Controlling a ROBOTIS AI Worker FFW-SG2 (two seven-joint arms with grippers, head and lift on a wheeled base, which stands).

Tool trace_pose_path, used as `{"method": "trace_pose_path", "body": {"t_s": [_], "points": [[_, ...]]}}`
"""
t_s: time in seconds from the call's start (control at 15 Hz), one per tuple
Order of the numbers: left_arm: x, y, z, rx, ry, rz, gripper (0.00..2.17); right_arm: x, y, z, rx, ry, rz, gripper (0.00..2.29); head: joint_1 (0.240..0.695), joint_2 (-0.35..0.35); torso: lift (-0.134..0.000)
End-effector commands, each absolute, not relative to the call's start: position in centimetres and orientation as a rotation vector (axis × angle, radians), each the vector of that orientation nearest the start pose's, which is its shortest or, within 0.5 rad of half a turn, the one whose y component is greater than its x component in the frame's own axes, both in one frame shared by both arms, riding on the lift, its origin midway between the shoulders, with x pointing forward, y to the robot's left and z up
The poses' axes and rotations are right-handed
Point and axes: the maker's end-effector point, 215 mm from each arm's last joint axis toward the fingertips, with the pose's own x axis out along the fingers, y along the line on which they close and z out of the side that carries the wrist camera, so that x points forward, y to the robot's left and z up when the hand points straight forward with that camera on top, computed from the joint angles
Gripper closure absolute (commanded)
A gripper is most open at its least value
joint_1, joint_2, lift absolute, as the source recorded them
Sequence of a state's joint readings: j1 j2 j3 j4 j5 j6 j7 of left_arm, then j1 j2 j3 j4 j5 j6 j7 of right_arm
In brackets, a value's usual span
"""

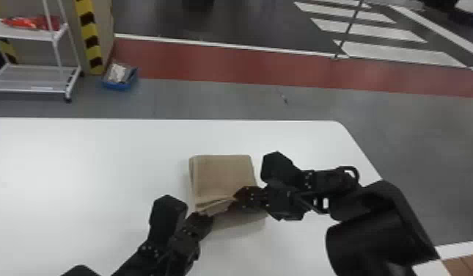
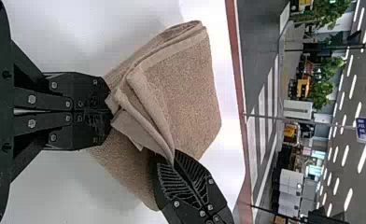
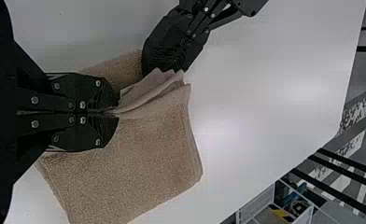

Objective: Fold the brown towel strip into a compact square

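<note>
The brown towel (image 1: 224, 175) lies folded in layers on the white table, its near edge lifted between the two grippers. At that edge's left end is my left gripper (image 1: 206, 220); at its right end is my right gripper (image 1: 239, 198). In the left wrist view, my left gripper (image 2: 110, 111) is shut on a corner of the towel (image 2: 186, 93). In the right wrist view, my right gripper (image 3: 116, 113) is shut on the towel's (image 3: 139, 163) raised edge. A lower layer of towel spreads on the table beneath both grippers.
The white table (image 1: 81, 158) extends widely to the left, with its far right corner rounded. On the floor beyond it stand a white shelf cart (image 1: 33, 79) and a blue bin (image 1: 118, 86).
</note>
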State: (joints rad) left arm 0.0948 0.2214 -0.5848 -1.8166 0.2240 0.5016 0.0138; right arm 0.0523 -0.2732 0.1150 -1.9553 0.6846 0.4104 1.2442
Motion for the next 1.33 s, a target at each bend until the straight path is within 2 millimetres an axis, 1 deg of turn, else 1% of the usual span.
{"method": "trace_pose_path", "body": {"t_s": [0.0, 0.13, 0.2, 0.27, 0.33, 0.4, 0.47, 0.6, 0.67, 0.8, 0.87, 0.93, 1.0, 1.13, 1.2, 1.27], "points": [[43.3, -3.9, -46.2, 0.056, 0.47, -0.617, 2.06, 45.2, -15.4, -41.7, -0.749, 0.575, 1.033, 1.25, 0.695, -0.239, -0.124], [43.5, -3.7, -46.2, 0.056, 0.47, -0.614, 2.06, 45.2, -15.5, -41.7, -0.746, 0.574, 1.033, 1.23, 0.695, -0.24, -0.124], [43.6, -3.6, -46.1, 0.057, 0.468, -0.612, 2.06, 45.2, -15.6, -41.6, -0.738, 0.574, 1.03, 1.03, 0.695, -0.24, -0.124], [43.8, -3.5, -46.0, 0.055, 0.464, -0.609, 2.06, 45.3, -15.9, -41.5, -0.731, 0.574, 1.025, 0.93, 0.695, -0.24, -0.124], [44.2, -3.2, -45.8, 0.058, 0.457, -0.598, 2.05, 45.3, -15.9, -41.4, -0.715, 0.569, 1.024, 0.69, 0.695, -0.239, -0.124], [44.6, -2.9, -45.6, 0.057, 0.449, -0.586, 1.94, 45.3, -16.1, -41.3, -0.702, 0.567, 1.02, 0.29, 0.695, -0.239, -0.124], [45.3, -2.4, -44.8, 0.05, 0.427, -0.575, 1.82, 45.4, -16.3, -41.3, -0.696, 0.567, 1.015, 0.08, 0.695, -0.238, -0.124], [45.7, -1.8, -44.0, 0.047, 0.41, -0.567, 1.81, 45.6, -16.7, -40.8, -0.674, 0.56, 1.003, 0.07, 0.695, -0.233, -0.124], [45.4, -1.9, -43.7, 0.044, 0.405, -0.571, 1.81, 45.8, -17.2, -40.1, -0.653, 0.543, 0.994, 0.06, 0.695, -0.227, -0.124], [45.3, -1.0, -42.9, 0.035, 0.393, -0.558, 1.81, 46.4, -18.4, -38.5, -0.618, 0.513, 0.968, 0.05, 0.695, -0.227, -0.124], [45.1, -0.7, -42.3, 0.034, 0.382, -0.559, 1.81, 46.7, -18.8, -37.2, -0.573, 0.481, 0.954, 0.05, 0.695, -0.229, -0.124], [45.1, -0.3, -41.7, 0.031, 0.373, -0.554, 1.81, 46.9, -19.5, -36.3, -0.543, 0.461, 0.944, 0.05, 0.695, -0.232, -0.124], [45.1, 0.2, -40.9, 0.02, 0.36, -0.55, 1.76, 47.1, -20.2, -35.2, -0.529, 0.439, 0.927, 0.05, 0.695, -0.233, -0.124], [45.7, 2.2, -39.2, 0.02, 0.328, -0.519, 1.76, 47.3, -21.7, -33.3, -0.463, 0.39, 0.897, 0.05, 0.695, -0.236, -0.124], [46.3, 3.5, -38.3, 0.023, 0.31, -0.496, 1.58, 47.4, -22.6, -32.2, -0.412, 0.354, 0.882, 0.05, 0.695, -0.236, -0.124], [47.0, 4.8, -37.6, 0.03, 0.292, -0.466, 1.27, 47.4, -23.6, -31.1, -0.359, 0.322, 0.86, 0.05, 0.695, -0.231, -0.124]]}}
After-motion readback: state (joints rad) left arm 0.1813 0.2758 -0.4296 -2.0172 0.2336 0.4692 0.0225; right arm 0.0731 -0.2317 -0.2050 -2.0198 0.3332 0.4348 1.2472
